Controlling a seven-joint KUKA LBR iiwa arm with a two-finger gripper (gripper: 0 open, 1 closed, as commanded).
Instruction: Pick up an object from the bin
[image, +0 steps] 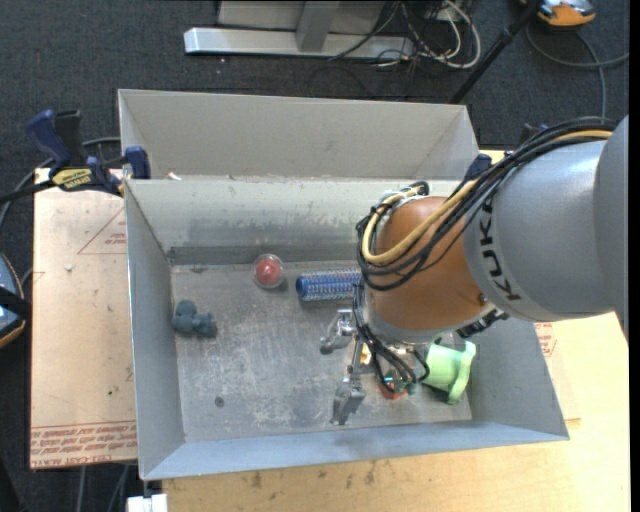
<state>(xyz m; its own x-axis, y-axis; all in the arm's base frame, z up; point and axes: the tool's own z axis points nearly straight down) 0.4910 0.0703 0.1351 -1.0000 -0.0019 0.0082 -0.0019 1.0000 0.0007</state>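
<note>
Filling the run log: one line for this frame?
gripper open, nothing held | above bin floor | nearest: green plastic piece, blue ribbed roller

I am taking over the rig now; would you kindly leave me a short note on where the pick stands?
Pincer: open, nothing between its fingers, over bare floor at the front middle of the bin.
Things: green piece just right of it; blue roller and red ball towards the back; grey-blue lump at left.
Done: nothing picked yet.
Left: close on one thing and lift it out.
</note>
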